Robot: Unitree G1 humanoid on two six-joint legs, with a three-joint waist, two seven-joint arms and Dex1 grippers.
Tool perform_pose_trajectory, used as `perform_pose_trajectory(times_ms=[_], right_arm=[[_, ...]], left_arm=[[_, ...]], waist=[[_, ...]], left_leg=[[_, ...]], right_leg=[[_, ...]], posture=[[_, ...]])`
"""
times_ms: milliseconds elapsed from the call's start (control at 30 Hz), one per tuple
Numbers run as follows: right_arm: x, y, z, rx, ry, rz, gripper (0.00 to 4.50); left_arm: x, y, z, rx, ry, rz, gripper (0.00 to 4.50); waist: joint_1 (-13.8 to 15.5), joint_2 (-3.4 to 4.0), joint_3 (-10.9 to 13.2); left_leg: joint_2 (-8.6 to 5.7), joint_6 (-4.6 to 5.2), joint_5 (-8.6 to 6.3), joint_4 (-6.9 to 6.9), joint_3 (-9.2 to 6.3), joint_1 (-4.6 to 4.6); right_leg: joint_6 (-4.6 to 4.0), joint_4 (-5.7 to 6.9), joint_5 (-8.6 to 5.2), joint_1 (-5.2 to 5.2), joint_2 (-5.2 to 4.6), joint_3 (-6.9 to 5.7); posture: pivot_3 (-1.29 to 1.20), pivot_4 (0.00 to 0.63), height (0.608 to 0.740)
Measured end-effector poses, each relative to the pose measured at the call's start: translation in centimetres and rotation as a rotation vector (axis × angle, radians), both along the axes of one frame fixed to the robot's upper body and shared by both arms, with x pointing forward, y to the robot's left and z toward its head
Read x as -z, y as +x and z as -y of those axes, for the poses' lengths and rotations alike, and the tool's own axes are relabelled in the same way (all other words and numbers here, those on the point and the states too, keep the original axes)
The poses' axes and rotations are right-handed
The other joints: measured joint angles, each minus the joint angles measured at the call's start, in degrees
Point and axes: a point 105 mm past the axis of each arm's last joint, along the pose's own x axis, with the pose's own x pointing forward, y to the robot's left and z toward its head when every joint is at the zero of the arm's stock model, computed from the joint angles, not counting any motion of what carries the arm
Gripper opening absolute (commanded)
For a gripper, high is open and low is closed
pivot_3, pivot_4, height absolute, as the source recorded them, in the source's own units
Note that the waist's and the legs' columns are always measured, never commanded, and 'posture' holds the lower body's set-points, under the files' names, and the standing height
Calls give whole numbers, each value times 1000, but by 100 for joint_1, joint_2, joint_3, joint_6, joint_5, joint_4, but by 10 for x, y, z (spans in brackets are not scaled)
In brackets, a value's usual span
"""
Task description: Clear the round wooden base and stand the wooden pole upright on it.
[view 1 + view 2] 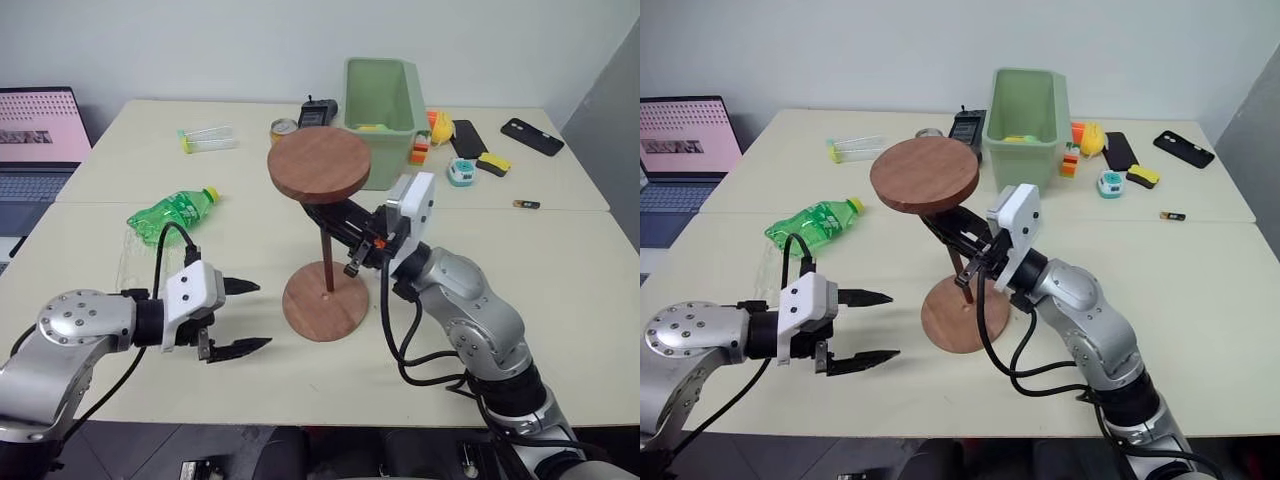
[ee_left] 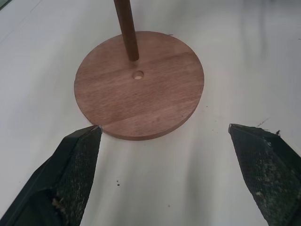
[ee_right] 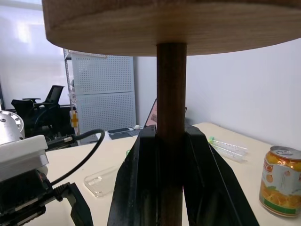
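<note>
Over on the left, the left gripper (image 1: 240,317) hovers low above the table (image 1: 560,300), fingers spread wide and holding nothing, aimed toward the round wooden base (image 1: 325,301), which lies flat just beside its fingertips with its centre hole bare. Moving to the middle, the wooden pole (image 1: 328,262) stands nearly upright, long axis vertical, its attached disc up top and its free lower end held just above the base a touch off the hole, on the far side from the left gripper. On the right, the right gripper (image 1: 352,236) has its fingers pinched around the pole's shaft just under that disc. The right arm owns this one: the tip looks to need a small shift toward the hole.
</note>
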Motion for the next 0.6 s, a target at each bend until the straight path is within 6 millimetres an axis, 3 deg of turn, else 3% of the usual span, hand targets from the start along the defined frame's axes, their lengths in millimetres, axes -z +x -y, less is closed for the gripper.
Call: perform_pose_trajectory(times_ms=[600], right_arm=[[11,2,-6,-26,-4,-26,254]], left_arm=[[5,0,1,20,0,-3,4500]], waist=[[-5,0,0]], left_leg=[[-1,0,0,0,2,3]], right_leg=[[0,5,0,0,0,2]], posture=[[0,150,740]])
